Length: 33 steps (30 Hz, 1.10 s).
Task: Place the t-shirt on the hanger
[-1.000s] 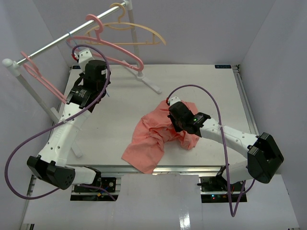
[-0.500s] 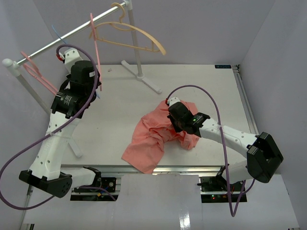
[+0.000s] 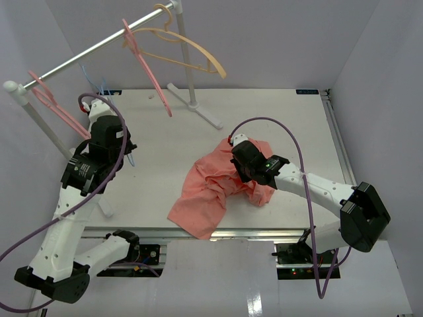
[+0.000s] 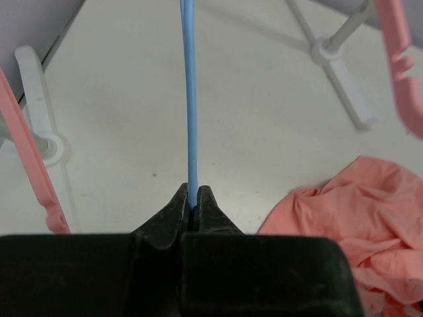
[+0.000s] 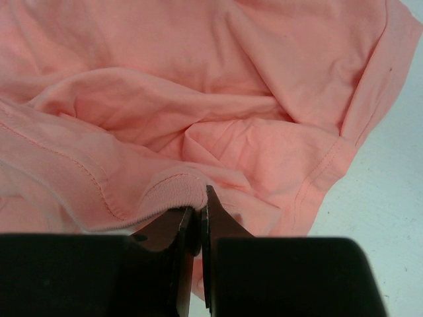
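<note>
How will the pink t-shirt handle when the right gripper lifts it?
Probably floppy: the t-shirt lies crumpled in soft folds, so it should drape from the right gripper pinching its ribbed edge. Likely light, being thin cloth; a hem may drag on the table.

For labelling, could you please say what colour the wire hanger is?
The hanger is light blue, clearest in the left wrist view.

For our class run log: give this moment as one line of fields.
left pincer: shut on hanger | right pincer: shut on t-shirt | t-shirt: crumpled on table, not yet on hanger
</note>
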Each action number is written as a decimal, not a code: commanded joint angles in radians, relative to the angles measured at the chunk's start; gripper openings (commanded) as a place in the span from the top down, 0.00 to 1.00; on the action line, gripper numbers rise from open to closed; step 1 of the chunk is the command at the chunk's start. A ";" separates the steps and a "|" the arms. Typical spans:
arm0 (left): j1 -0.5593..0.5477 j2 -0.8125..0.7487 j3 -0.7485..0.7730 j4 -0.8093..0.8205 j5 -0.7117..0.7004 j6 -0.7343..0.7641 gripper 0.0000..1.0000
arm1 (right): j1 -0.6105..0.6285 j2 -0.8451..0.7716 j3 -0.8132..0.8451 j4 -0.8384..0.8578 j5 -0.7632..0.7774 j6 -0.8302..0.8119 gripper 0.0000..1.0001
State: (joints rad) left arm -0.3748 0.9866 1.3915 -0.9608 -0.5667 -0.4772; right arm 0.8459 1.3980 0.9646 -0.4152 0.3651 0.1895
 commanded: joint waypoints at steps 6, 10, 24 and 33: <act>0.004 -0.114 -0.211 -0.006 0.106 -0.017 1.00 | 0.004 0.013 0.016 0.004 0.023 -0.002 0.92; 0.004 -0.115 -0.292 0.027 0.281 0.033 1.00 | 0.004 0.022 0.016 0.000 0.045 0.004 0.92; -0.001 -0.139 -0.454 0.124 0.789 0.189 1.00 | -0.047 -0.023 0.008 -0.018 0.124 0.066 0.92; -0.057 -0.128 -0.440 0.142 0.882 0.222 1.00 | -0.104 -0.092 0.014 -0.032 0.116 0.066 0.92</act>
State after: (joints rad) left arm -0.4022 0.8951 0.9394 -0.8737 0.1725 -0.3005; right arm 0.7781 1.3713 0.9646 -0.4456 0.4882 0.2502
